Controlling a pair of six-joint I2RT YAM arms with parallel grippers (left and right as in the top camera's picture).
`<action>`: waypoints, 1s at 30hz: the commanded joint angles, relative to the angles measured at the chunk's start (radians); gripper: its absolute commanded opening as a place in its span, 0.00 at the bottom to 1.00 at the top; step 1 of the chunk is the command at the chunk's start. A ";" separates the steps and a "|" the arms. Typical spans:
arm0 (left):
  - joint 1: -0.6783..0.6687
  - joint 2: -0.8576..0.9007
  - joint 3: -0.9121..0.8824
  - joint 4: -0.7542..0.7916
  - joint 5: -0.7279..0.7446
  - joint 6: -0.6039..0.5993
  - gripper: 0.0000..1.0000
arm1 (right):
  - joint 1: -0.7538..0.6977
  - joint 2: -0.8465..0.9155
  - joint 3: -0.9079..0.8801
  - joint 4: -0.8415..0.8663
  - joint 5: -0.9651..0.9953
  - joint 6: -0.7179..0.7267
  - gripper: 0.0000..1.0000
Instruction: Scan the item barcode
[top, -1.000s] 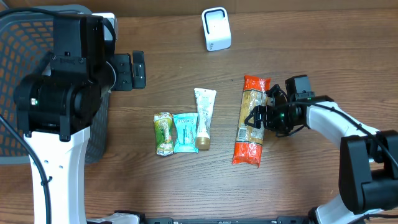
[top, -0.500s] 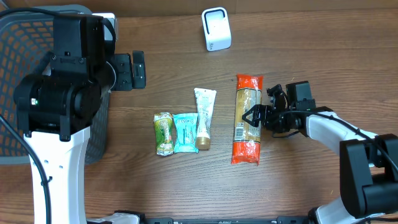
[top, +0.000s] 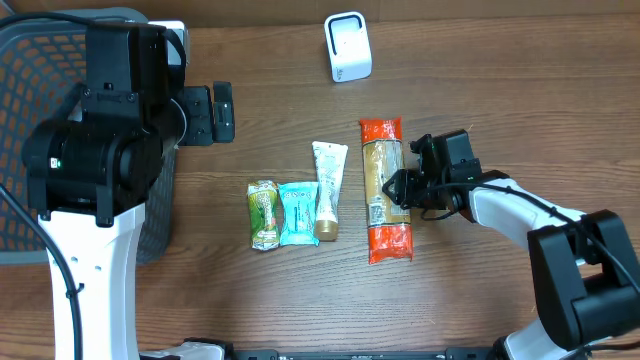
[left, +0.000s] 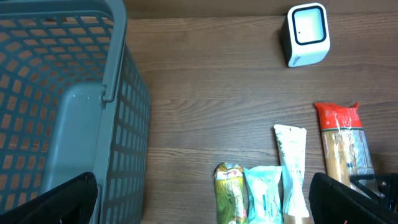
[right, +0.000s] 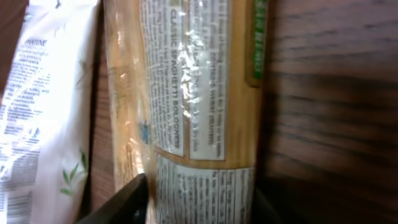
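Grasp step: right hand (top: 400, 188) straddled the spaghetti packet (top: 381, 165); I could not tell if it was clenched. Left hand (top: 224, 112) hung released. Next, I judged: lift, then barcode toward the scanner (top: 348, 46).

the pasta packet (right: 186, 93) runs off the right wrist view top and bottom, its small print blurred. of the right fingers (right: 121, 199) only a dark tip shows. the left wrist view crops the basket (left: 118, 56).
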 joint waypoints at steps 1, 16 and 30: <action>-0.007 0.005 0.003 0.001 -0.002 0.008 1.00 | 0.016 0.158 -0.089 -0.058 0.134 0.019 0.36; -0.007 0.005 0.003 0.001 -0.002 0.008 1.00 | -0.103 0.043 0.034 -0.203 -0.351 -0.042 0.04; -0.007 0.005 0.003 0.001 -0.002 0.008 1.00 | -0.128 -0.296 0.100 -0.400 -0.410 -0.090 0.04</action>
